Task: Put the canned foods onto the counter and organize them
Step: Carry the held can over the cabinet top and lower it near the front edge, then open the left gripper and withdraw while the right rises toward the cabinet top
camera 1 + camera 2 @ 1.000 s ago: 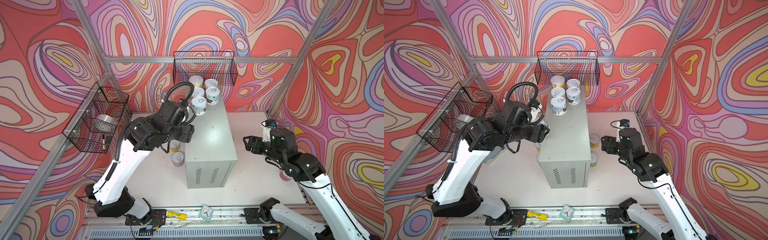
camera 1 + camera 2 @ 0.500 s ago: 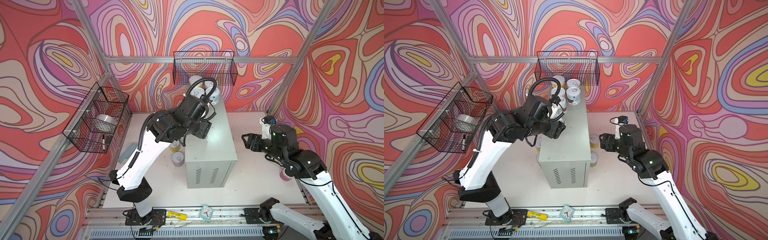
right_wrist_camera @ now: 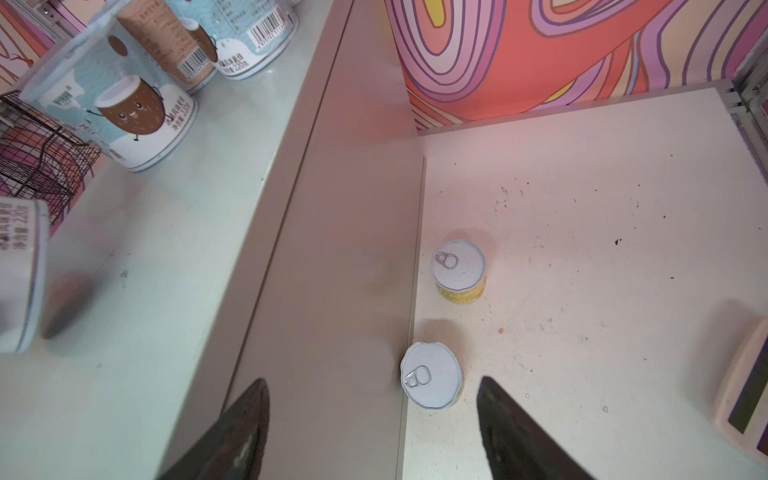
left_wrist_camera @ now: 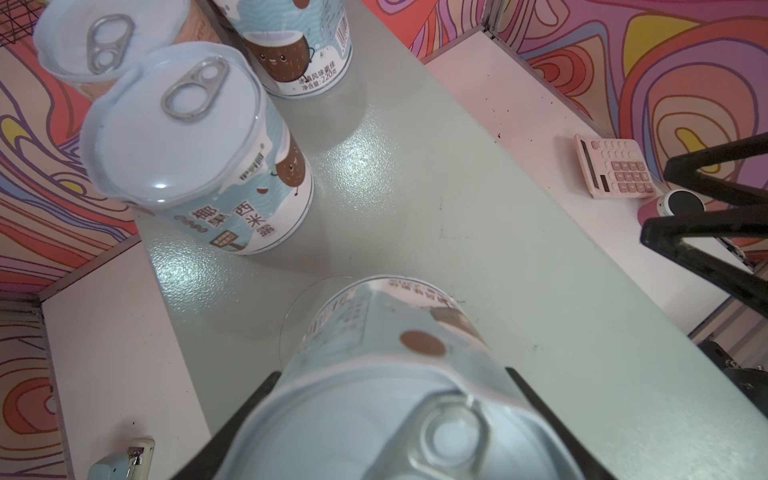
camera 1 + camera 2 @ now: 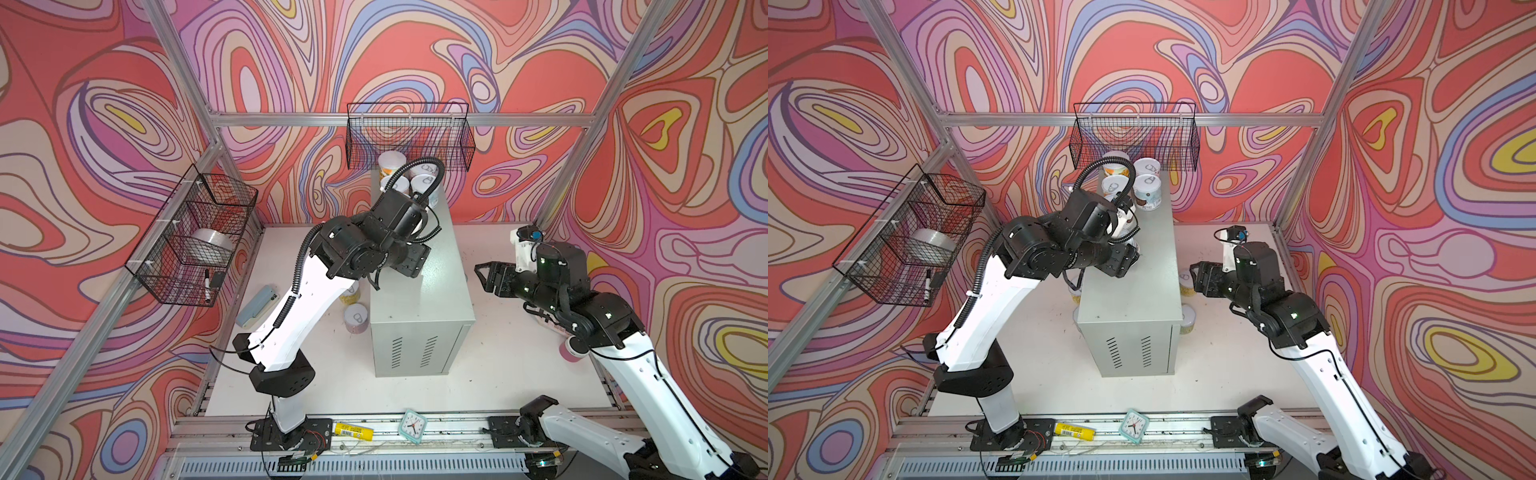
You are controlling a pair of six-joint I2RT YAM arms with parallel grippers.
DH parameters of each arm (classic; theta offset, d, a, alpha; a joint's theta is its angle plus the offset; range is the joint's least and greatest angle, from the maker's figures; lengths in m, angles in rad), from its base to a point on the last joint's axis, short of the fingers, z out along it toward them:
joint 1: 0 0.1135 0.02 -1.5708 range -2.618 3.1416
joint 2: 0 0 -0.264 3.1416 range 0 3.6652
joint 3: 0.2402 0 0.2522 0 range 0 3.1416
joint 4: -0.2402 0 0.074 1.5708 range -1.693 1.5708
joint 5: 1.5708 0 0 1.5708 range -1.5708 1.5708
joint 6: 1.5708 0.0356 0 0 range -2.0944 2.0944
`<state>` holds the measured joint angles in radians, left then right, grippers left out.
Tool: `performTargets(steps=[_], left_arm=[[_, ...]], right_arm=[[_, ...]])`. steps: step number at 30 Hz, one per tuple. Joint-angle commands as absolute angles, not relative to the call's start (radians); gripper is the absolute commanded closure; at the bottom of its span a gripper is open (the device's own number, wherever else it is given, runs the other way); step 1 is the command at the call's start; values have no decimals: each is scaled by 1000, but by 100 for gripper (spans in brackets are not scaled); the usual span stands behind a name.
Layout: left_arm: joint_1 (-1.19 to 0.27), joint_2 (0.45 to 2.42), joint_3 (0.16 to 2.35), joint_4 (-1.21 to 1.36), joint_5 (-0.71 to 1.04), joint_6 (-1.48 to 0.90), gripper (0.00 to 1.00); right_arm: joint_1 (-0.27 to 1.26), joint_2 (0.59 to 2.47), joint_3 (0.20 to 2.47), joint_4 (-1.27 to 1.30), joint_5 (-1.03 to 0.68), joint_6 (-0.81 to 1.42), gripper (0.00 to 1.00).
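Note:
The counter is a tall grey-green cabinet in the middle of the table. Several cans stand grouped at its far end. My left gripper is shut on a pale blue can, tilted over the counter top just in front of that group. I cannot tell whether its base touches the top. My right gripper is open and empty beside the counter's right face. Two cans stand on the table below it. Two more stand left of the counter.
Black wire baskets hang on the back wall and the left wall, the left one holding a tape roll. A pink calculator and a pink cylinder lie at the right. A blue stapler lies at the left.
My left arm has swung right, carrying its can from the counter's left edge to over the top. My right gripper has narrowed a little and shifted slightly.

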<state>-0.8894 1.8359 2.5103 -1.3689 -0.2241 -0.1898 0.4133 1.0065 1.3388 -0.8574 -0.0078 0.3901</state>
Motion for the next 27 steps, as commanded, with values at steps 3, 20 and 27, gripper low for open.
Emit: performTargets(steps=[3,20,27], left_arm=[[-888,1871,2559,-1352,-219,-171,28],[-862,1897,2620,-1265,-192,-154,0],[-855,1864,2708,-1217,-234,-120,0]], right_arm=[[411,1015,1379,-833,-34,373,20],[411,1053,1440,-847,-33,353,19],[411,1091,1532,-889,-35,303,17]])
